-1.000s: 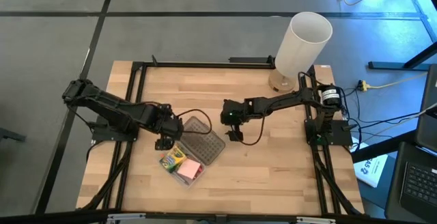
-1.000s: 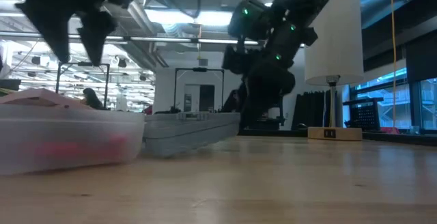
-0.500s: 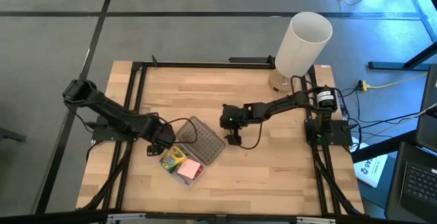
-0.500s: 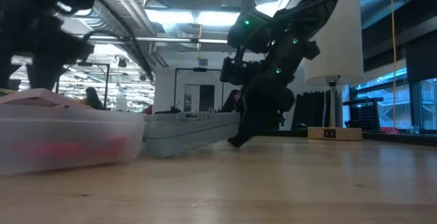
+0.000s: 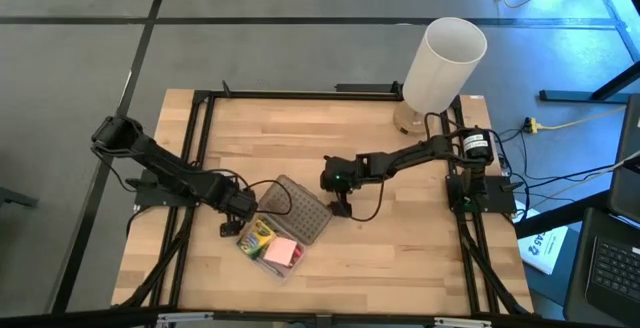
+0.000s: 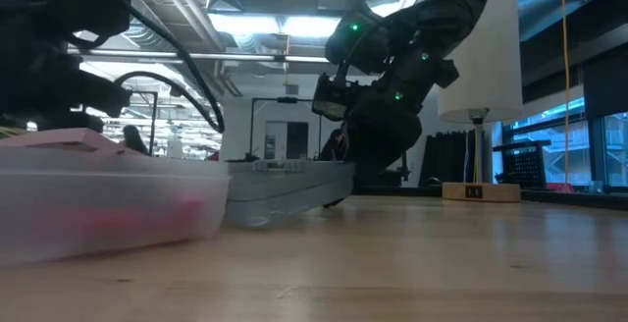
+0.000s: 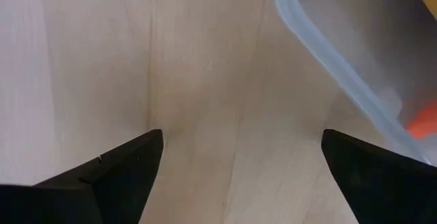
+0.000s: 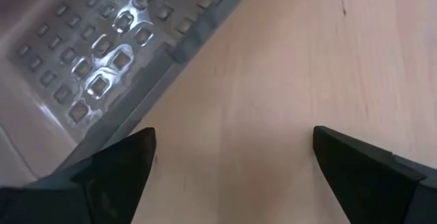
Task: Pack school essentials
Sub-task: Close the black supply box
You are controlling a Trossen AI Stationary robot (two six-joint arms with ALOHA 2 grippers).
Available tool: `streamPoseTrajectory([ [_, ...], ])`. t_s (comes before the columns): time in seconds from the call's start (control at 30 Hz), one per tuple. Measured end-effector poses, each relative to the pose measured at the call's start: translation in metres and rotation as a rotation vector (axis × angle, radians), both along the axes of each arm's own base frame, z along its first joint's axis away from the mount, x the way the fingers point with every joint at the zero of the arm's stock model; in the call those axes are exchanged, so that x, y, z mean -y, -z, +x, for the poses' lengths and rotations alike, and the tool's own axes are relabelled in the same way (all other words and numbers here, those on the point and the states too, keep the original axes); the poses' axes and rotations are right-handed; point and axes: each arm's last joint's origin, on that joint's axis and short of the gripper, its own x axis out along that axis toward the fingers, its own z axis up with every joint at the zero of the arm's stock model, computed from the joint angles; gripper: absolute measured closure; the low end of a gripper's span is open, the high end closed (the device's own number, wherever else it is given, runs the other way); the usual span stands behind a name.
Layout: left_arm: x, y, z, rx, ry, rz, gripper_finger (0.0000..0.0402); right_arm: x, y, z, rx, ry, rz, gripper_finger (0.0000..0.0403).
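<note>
- Clear box sits near the table's front-left. I read its long axis as diagonal, running from the near-right corner up toward the far-left.
- Inside it from above: green-and-yellow crayon box at the left end, small pink block just beside it toward the right. Crayon box long axis runs across the clear box's width, not along it.
- Grey dotted lid lies on the far-right side of the clear box, overlapping its edge and tilted; the low view shows it propped at a slant.
- Left gripper is low over the table, just beside the clear box's left end. Left wrist view shows both fingers spread wide over bare wood, nothing between them, with the box rim off to 1 side.
- Right gripper is just beside the lid's right edge. Right wrist view: fingers spread apart, empty, lid's dotted surface ahead of them.
- Only the left wrist view gives me an orange bit inside the box; I cannot tell which item it is.
- Low view shows only a pink-red blur through the box wall, no item outlines.
- Tall white cylinder stands at the far-right, well apart from the box.
</note>
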Motion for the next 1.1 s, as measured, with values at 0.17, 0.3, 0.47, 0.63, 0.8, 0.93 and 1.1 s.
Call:
streamPoseTrajectory([
  [0.17,0.001,0.002,0.002,0.032,0.0,-0.013,0.0008,-0.005,0.0,0.001,0.01,-0.022,0.012,0.0008],
  [0.3,0.002,0.002,0.004,0.056,-0.001,-0.022,0.0008,-0.008,-0.001,0.001,0.019,-0.052,0.047,0.0008],
  [0.47,0.002,0.002,0.006,0.08,-0.001,-0.031,0.0008,-0.009,0.002,0.002,0.021,-0.064,0.059,0.0008],
  [0.63,0.002,0.002,0.007,0.08,0.002,-0.031,0.0008,-0.013,0.016,0.004,-0.018,-0.074,0.057,0.0008],
  [0.8,0.002,0.002,0.007,0.081,0.006,-0.031,0.0008,-0.023,0.014,0.002,-0.008,-0.105,-0.028,0.0008],
  [0.93,0.002,0.002,0.007,0.081,0.007,-0.031,0.0008,-0.025,0.007,-0.003,-0.028,-0.142,-0.048,0.0008],
  [1.1,0.002,0.002,0.007,0.081,0.008,-0.031,0.0008,-0.027,0.007,-0.007,-0.063,-0.184,-0.017,0.0008],
])
